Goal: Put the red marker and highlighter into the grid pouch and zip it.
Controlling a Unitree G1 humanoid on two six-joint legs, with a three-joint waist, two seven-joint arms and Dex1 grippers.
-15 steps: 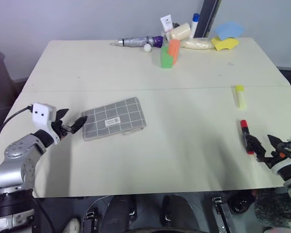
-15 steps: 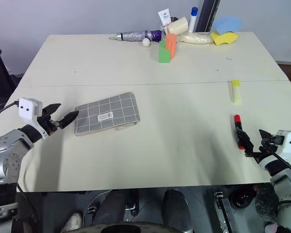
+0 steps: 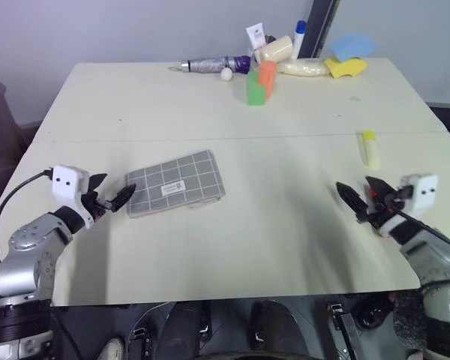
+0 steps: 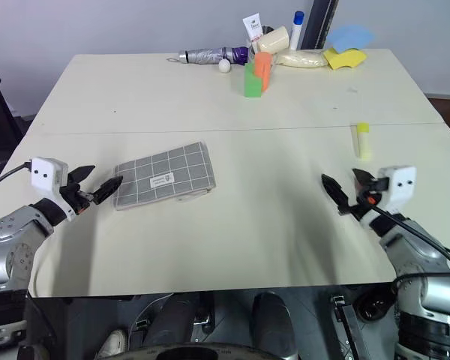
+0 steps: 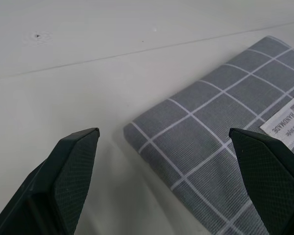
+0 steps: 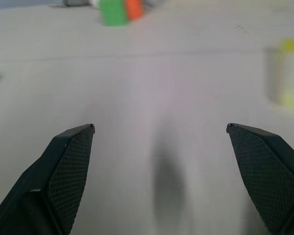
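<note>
From the left eye view, the grid pouch (image 3: pixel 176 183) lies flat on the desk (image 3: pixel 210 112), near-left of centre. My left hand (image 3: pixel 110 197) sits just left of the pouch's short edge, fingers spread wide, nothing in them. The highlighter (image 3: pixel 370 148) lies over to the right, and my right hand (image 3: pixel 360 198) hovers just nearer than it, also wide open and empty. There's a bit of red tucked behind that hand; probably the red marker, but I can't say for sure.

Right eye view gives the same layout, with the far-edge clutter well away from everything.

Left wrist view: the pouch's corner sits between the open fingers (image 5: pixel 71 161), with its white label (image 5: pixel 290 126) showing.

Right wrist view: bare desk between the spread fingers, the highlighter off to one side.

I'd say nothing's packed yet. To do the next step well, I'd pin the pouch with the left hand and find the zipper first.
</note>
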